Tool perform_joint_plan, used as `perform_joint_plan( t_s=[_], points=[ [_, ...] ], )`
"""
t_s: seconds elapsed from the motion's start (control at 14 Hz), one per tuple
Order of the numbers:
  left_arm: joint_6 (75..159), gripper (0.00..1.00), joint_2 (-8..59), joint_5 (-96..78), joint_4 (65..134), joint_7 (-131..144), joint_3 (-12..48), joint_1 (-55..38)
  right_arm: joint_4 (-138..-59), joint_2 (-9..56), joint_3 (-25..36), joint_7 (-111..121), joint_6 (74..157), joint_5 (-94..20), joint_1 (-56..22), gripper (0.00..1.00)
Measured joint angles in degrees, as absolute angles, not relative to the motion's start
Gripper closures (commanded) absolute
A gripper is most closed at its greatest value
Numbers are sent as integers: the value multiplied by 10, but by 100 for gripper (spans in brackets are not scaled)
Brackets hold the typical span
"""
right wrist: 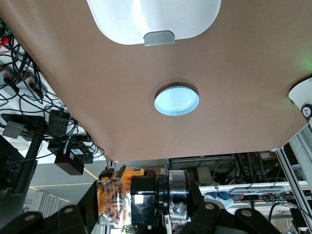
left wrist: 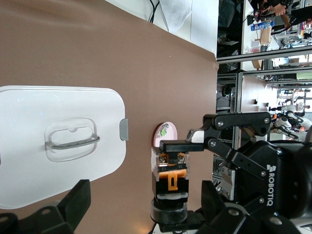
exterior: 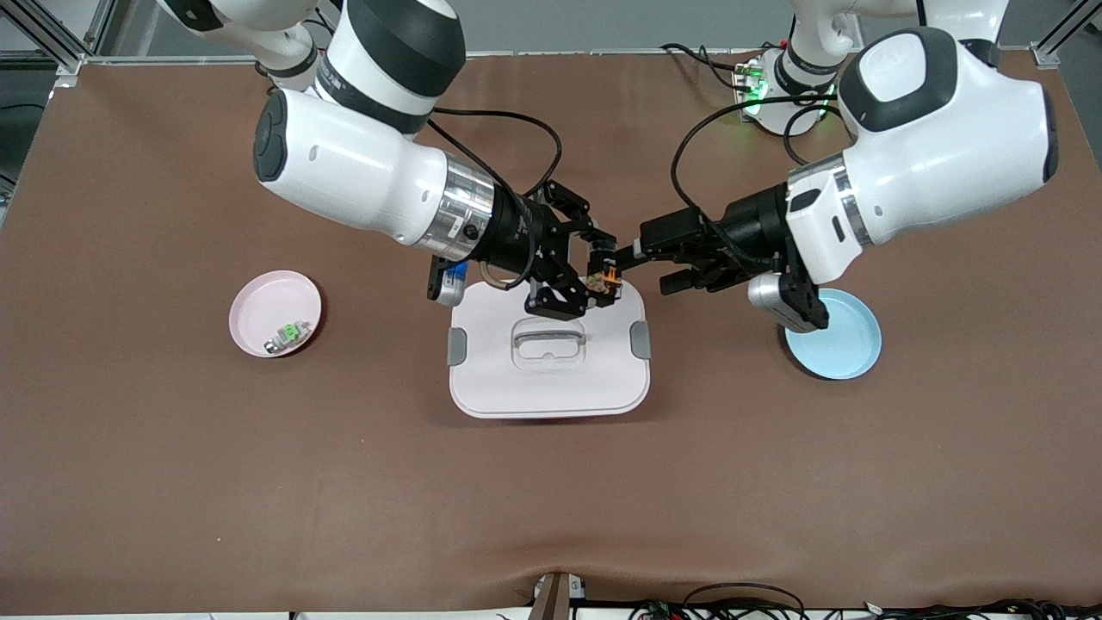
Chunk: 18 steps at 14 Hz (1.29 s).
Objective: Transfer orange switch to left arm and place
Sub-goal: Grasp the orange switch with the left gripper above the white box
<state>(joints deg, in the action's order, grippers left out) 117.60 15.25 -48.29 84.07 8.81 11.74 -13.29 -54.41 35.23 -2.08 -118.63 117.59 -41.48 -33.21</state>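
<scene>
The orange switch (exterior: 604, 280) hangs in the air above the edge of the white box (exterior: 548, 379) that lies toward the arms' bases, caught between the two sets of jaws where they meet. Its long axis runs roughly level, along the line from one arm to the other: the clear, orange-framed end sits inside the right gripper (exterior: 592, 277), whose jaws are clamped on it, and the black barrel with the silver ring points toward the left gripper (exterior: 627, 255). In the left wrist view the switch (left wrist: 170, 183) sits between the left gripper's (left wrist: 141, 207) jaws, but I cannot tell whether they are pressing on it or only standing around it. In the right wrist view the switch (right wrist: 127, 196) shows its orange frame and clear face close up, with the black barrel running away from the right gripper (right wrist: 141, 207). The box rests flat on the brown desk (exterior: 172, 482), lid on, grey latches at both ends. A pink dish (exterior: 258, 312) holding a small green part (exterior: 294, 334) lies toward the right arm's end, a blue dish (exterior: 848, 349) toward the left arm's end. Cables and metal racking stand around the desk's edges.
</scene>
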Motion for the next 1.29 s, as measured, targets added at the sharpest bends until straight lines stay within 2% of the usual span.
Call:
perform_joint_plan(
  t_s=[1.0,1.07,1.14,1.21,1.29],
  points=[
    [1186,0,162,-440,841,85,118,-170,-544,352,-21,-1187,1179,-415,-332,100],
    [1186,12,163,-440,841,84,117,-170,-544,352,-21,-1187,1179,-415,-332,100],
    [1187,38,164,-440,841,84,117,-170,-544,352,-21,-1187,1179,-415,-332,100],
    [1187,53,164,-440,841,84,117,-170,-544,352,-21,-1187,1179,-415,-332,100],
    [1188,63,164,-440,840,82,117,-170,-544,353,-21,-1187,1179,-415,-332,100]
  ],
)
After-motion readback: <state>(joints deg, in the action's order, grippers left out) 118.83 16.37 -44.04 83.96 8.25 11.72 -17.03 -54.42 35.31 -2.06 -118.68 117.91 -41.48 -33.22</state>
